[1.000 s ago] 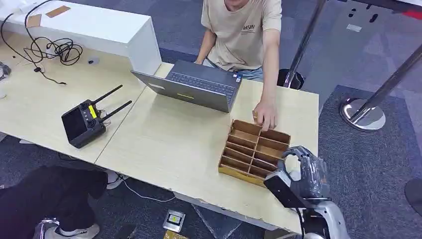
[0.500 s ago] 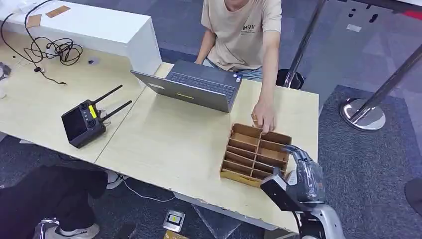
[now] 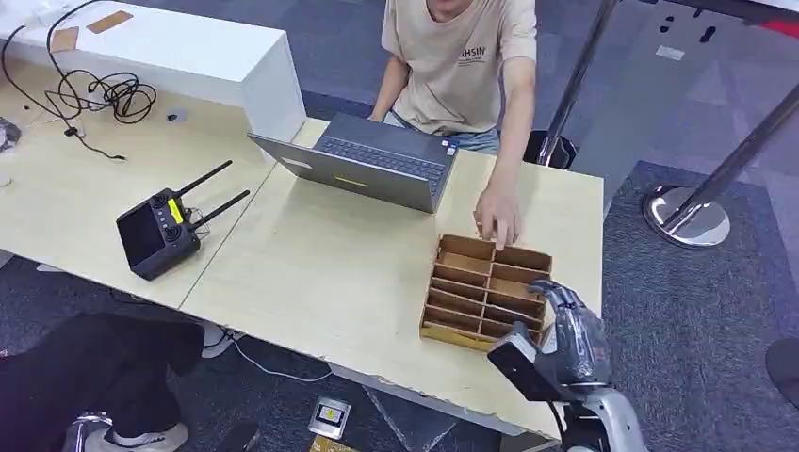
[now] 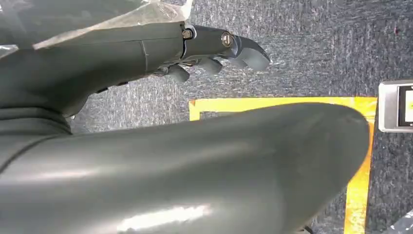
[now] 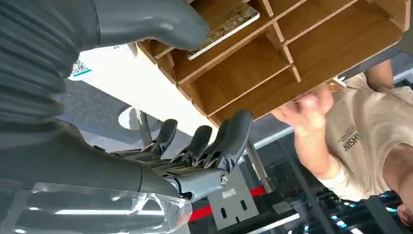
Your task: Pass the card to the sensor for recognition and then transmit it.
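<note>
The card (image 5: 225, 24) is seen lying in a slot of the wooden divider box (image 3: 485, 287) near the worktop's (image 3: 330, 264) front right corner. The right hand (image 3: 565, 344) is held beside the box, fingers spread, nothing in it. The left hand (image 4: 214, 53) is hung low, fingers stretched out, nothing held.

The right hand (image 3: 565, 339) is raised on its silver arm, its thumb (image 5: 146, 22) stretched out apart from the dark fingers (image 5: 229, 136), which are spread and only slightly bent, holding nothing. The left hand (image 4: 146, 44) hangs low, its fingers (image 4: 243, 51) stretched out with nothing between them.
</note>
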Motion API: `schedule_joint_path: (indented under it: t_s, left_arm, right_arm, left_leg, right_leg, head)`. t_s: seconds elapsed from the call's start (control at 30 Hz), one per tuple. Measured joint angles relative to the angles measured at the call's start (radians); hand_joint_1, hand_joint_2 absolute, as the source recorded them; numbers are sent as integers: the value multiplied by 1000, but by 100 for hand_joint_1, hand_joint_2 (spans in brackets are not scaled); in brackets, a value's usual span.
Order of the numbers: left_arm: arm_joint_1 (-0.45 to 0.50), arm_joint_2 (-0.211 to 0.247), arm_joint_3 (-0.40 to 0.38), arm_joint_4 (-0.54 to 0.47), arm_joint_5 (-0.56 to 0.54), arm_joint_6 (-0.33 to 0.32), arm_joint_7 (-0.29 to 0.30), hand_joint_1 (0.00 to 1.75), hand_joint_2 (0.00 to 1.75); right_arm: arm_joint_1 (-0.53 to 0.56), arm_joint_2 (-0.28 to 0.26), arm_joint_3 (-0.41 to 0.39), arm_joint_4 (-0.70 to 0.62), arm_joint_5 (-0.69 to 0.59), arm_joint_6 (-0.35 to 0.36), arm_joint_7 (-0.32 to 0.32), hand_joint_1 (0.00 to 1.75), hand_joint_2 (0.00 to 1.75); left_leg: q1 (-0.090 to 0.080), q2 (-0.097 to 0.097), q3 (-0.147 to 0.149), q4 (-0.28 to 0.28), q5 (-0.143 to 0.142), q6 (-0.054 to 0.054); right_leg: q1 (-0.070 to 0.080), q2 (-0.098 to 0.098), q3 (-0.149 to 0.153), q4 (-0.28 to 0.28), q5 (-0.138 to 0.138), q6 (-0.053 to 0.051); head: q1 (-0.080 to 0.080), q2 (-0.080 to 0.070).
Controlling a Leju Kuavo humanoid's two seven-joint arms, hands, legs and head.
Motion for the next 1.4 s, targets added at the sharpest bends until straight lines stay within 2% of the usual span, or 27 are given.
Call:
schedule_joint_path:
  t_s: [0.27,0.77,0.83,0.87,0.93,1.4]
  left_arm:
    - [-4,-4,0,0,-2,0,2,0,0]
    - [-7,-8,0,0,-5,-2,13,0,0]
    - [-7,-8,0,0,-5,-2,14,0,0]
    - [-7,-9,0,0,-5,-2,13,0,0]
    - [-7,-9,0,0,-6,-2,13,0,0]
    - [-7,-13,0,0,-8,-1,16,0,0]
  right_arm:
    - [-19,3,18,55,78,-25,26,63,175]
    - [-39,14,47,156,99,-46,36,65,175]
    - [-39,14,50,167,99,-51,37,72,175]
    - [-39,15,51,172,99,-54,37,113,175]
    - [-39,18,53,181,98,-55,38,175,175]
    - [-50,28,53,220,86,-75,31,175,175]
  left_leg:
    - [0,0,0,0,0,0]
    - [0,0,0,0,0,0]
    - [0,0,0,0,0,0]
    - [0,0,0,0,0,0]
    - [0,0,0,0,0,0]
    - [0,0,1,0,0,0]
  right_leg:
    - [0,0,0,0,0,0]
    - [0,0,0,0,0,0]
    - [0,0,0,0,0,0]
    - [0,0,0,0,0,0]
    - [0,0,0,0,0,0]
    - [0,0,1,0,0,0]
  head:
    - [0,0]
    - [0,0]
    - [0,0]
    - [0,0]
    - [0,0]
    - [0,0]
